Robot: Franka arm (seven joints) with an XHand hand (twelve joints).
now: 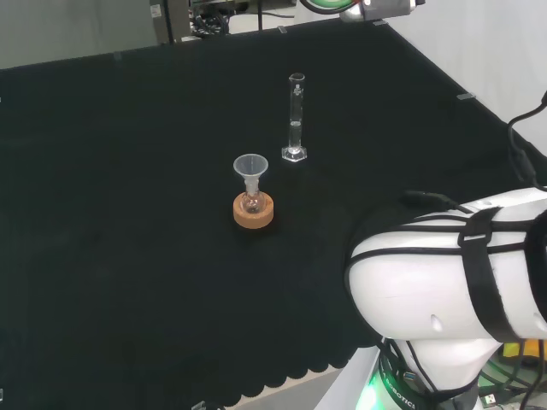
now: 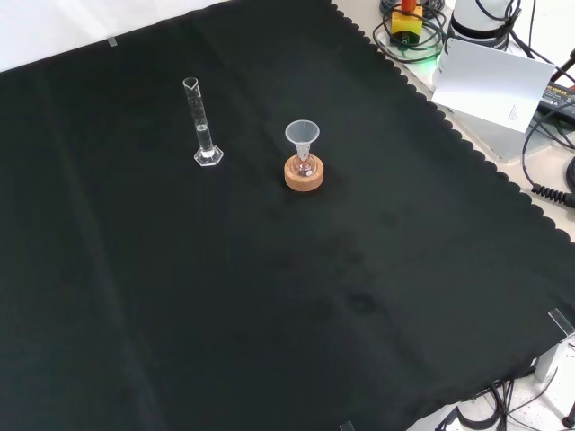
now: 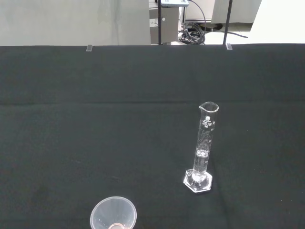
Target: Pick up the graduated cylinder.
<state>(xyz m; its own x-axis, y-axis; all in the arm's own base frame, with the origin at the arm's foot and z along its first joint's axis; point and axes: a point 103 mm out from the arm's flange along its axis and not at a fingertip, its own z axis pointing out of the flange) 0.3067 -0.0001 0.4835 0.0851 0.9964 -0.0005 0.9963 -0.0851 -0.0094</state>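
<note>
Graduated cylinder point(image 1: 296, 118), clear glass, upright on its hexagonal foot on the black cloth of the worktop point(image 1: 128, 256). Placed well in from every edge: in the head view toward the far edge and slightly right of the middle; in the front view point(image 2: 202, 126) toward the far left corner, still with a broad band of cloth between it and that edge. Seen close in the wrist view point(image 3: 202, 148), a little clear liquid low in the tube, pouring lip at the top. Bare cloth on all sides of it, open right out to the scalloped near edge in the head view.

Nearest neighbour: a small flask point(image 1: 252, 202) on a cork ring stand point(image 1: 254, 212), a clear funnel point(image 1: 250, 168) seated in its neck. Near the cylinder but apart from it, nothing touching; in the front view just right of it point(image 2: 304, 166), in the head view nearer and left. Funnel rim point(image 3: 113, 213) also in the wrist view.

White arm link point(image 1: 453, 273) large at the head view's right, at the near edge, well apart from both pieces. Hand: cannot tell whether open or closed.
</note>
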